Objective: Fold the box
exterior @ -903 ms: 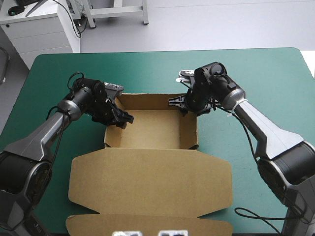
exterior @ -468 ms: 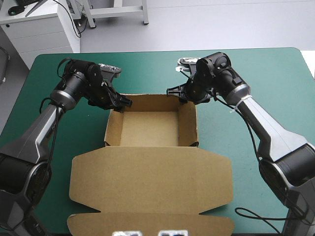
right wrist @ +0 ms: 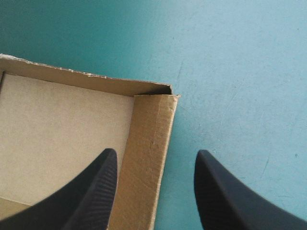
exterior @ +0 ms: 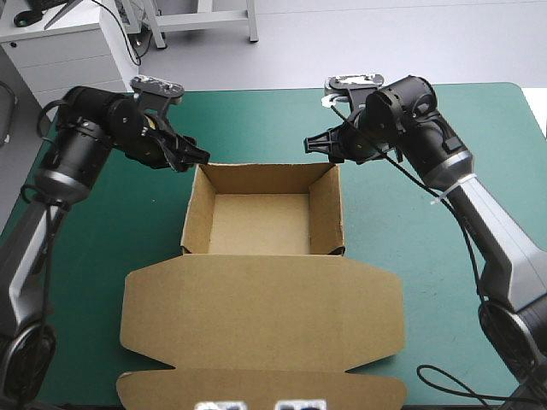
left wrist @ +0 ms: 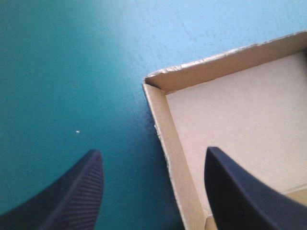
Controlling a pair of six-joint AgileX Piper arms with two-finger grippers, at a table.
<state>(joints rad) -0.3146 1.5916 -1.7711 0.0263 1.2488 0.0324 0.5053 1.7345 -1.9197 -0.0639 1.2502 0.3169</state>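
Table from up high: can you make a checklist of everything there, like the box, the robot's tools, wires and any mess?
surface: teal-green cover, lying flat, no wrinkles seen.
job's things: brown box, an open tray with its four walls raised; its lid lies flat toward the table's near edge.
clutter: one tiny pale speck on the cover beside the box's far left corner; otherwise nothing seen.
tools: left tool open, over the box's far left corner, one finger over the tray floor, the other over the cover; right tool open, likewise over the far right corner; neither grips the box.
cables: nothing seen besides the robot's own.
surroundings: nothing seen at or over the table.
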